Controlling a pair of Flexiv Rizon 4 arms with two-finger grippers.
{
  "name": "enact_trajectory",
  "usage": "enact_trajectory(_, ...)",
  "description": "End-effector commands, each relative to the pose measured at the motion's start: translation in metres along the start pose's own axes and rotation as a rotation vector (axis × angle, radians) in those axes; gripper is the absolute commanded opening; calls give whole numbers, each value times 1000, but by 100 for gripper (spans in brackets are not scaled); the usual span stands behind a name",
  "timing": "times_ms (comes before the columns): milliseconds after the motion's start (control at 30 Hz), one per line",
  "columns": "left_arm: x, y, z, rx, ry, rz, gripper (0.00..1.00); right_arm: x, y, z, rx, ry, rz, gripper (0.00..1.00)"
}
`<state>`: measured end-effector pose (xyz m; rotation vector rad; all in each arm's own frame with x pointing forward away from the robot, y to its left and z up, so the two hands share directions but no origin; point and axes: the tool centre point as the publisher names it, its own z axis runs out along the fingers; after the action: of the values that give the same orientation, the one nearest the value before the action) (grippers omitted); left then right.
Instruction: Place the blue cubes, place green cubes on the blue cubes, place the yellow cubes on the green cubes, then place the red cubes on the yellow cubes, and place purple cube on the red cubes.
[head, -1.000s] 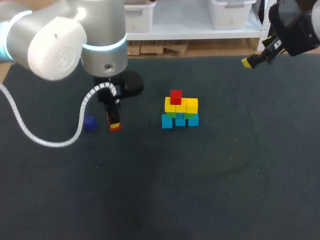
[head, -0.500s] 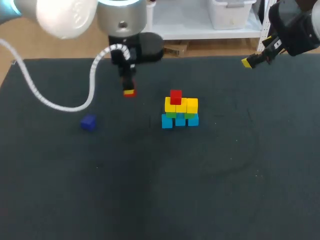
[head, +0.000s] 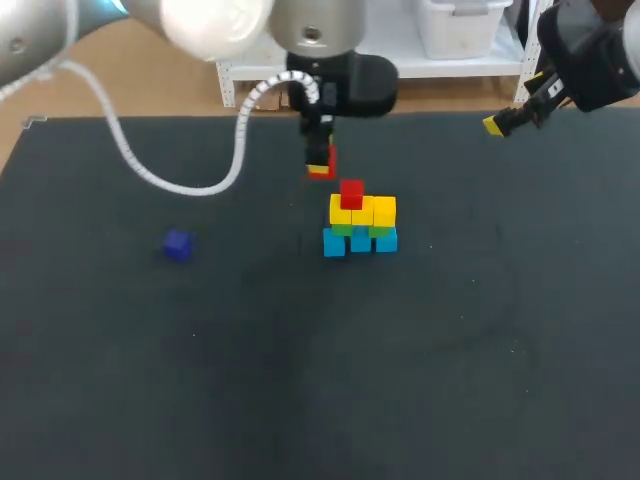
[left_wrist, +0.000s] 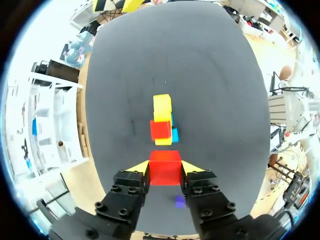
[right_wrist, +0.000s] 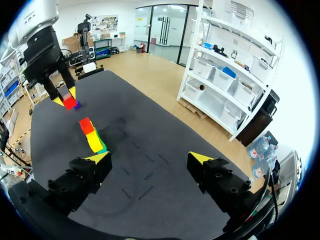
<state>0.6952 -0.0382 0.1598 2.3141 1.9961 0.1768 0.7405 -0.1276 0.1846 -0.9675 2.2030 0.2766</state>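
One red cube (left_wrist: 164, 169) is clamped in our left claw (left_wrist: 165, 166); we advise aligning it over the bare yellow cubes (head: 384, 211), then lowering gently.

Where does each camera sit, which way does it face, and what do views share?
Head: above and behind, looking down at the table; both arms show.
Left wrist: on left arm, facing down past left gripper holding a red cube onto the stack.
Right wrist: on right arm, open right gripper, facing across the table.
Shared: all show stack and red cube.
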Motion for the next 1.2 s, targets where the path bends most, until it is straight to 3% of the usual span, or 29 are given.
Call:
enact_trajectory(33,-25,18,7,47,29,24,0,0,1,0,2,0,1,100)
enact_trajectory(200,-44,15,12,67,5,14,0,0,1,0,2,0,1,100)
enact_trajectory(500,-56,8,16,84,-26,-64,0,0,1,0,2,0,1,100)
enact_trajectory(1200,-74,8,40,132,36,-66,0,0,1,0,2,0,1,100)
